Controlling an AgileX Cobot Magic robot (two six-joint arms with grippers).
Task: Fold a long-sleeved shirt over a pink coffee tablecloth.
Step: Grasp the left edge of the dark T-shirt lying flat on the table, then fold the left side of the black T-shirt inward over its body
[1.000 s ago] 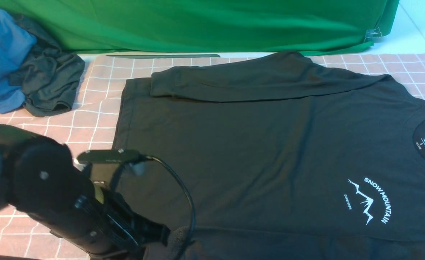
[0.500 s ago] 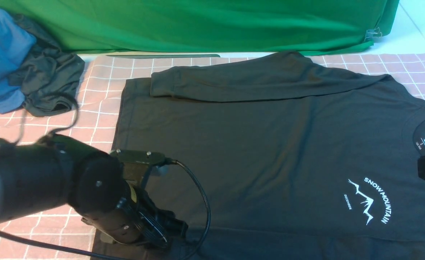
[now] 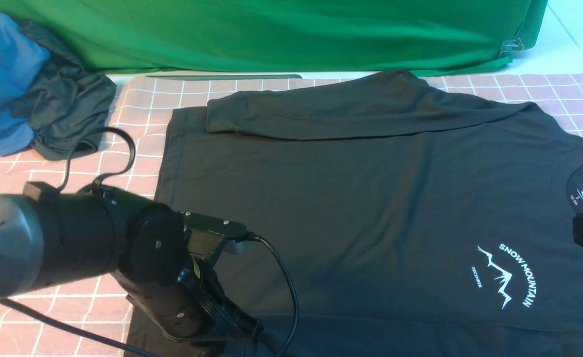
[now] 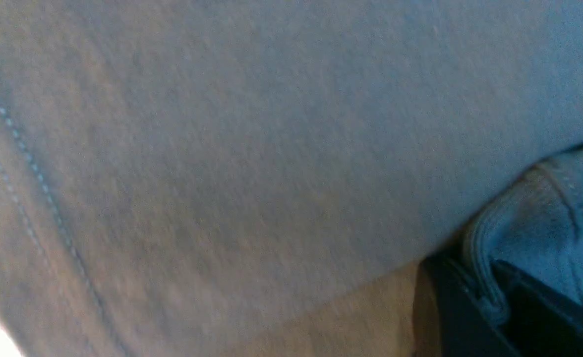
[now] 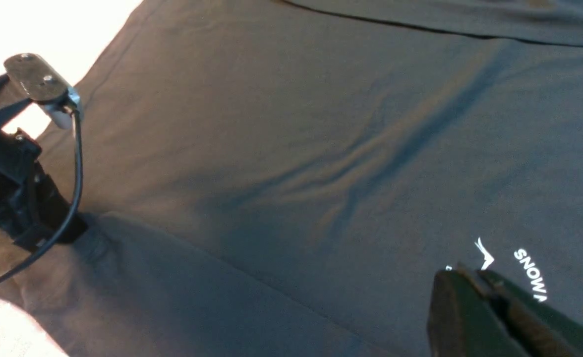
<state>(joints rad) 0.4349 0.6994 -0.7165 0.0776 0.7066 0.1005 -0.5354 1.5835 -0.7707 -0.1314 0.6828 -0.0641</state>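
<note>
Front: long-sleeved shirt (image 3: 371,198) lies flat on the pink coffee tablecloth (image 3: 138,104), collar at 3 o'clock, hem at 9, far sleeve folded across the body at 12. Left gripper (image 3: 247,329) is down on the near sleeve end at 7. Blue garment (image 3: 4,74) and dark grey garment (image 3: 68,114) are bunched at 10.
Left wrist: ribbed cuff (image 4: 490,258) is pinched between the dark fingers (image 4: 470,322); that gripper is closed on it.
Right wrist: right gripper (image 5: 470,275) has its jaws together, nothing held, and sits over the shirt beside the SNOW print (image 5: 529,275).
</note>
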